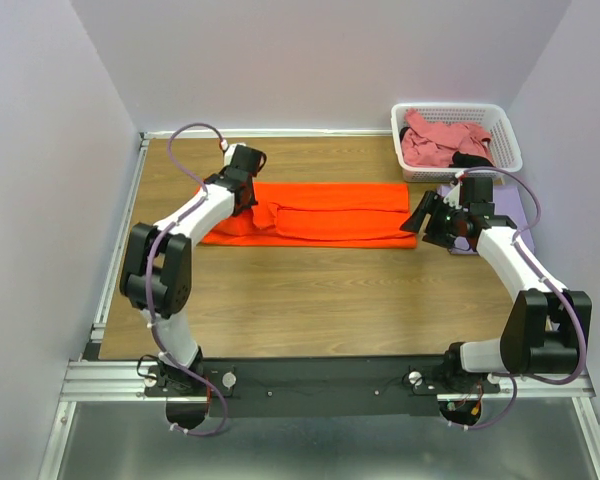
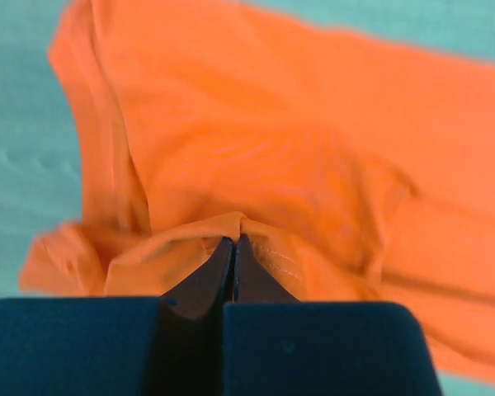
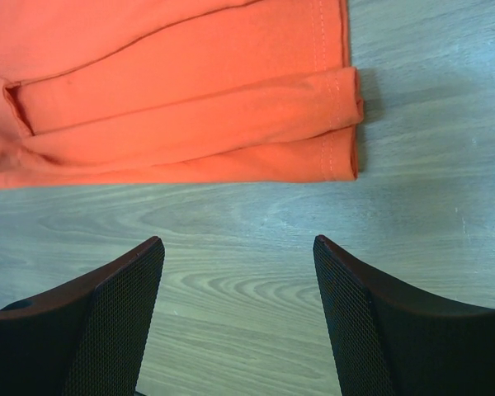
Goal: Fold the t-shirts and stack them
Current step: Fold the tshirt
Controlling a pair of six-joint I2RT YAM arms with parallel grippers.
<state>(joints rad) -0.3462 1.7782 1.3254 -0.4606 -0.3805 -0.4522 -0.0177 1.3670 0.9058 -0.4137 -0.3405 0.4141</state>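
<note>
The bright orange t-shirt [image 1: 330, 212] lies folded into a long band across the middle of the table. My left gripper [image 1: 250, 203] is at its left end. In the left wrist view that gripper [image 2: 233, 239] is shut, pinching a raised fold of the orange t-shirt [image 2: 272, 140]. My right gripper [image 1: 420, 218] hovers just off the shirt's right end. It stands open [image 3: 238, 247] over bare wood, a short way from the hemmed edge of the orange t-shirt [image 3: 190, 107]. A pale lavender t-shirt [image 1: 510, 210] lies under the right arm. A dusty pink t-shirt [image 1: 440, 145] and a bit of black cloth [image 1: 472, 160] sit in the basket.
A white lattice basket [image 1: 502, 122] stands at the back right corner. The wooden table [image 1: 310, 290] is walled at the back and both sides. A metal rail [image 1: 110, 270] runs along its left edge.
</note>
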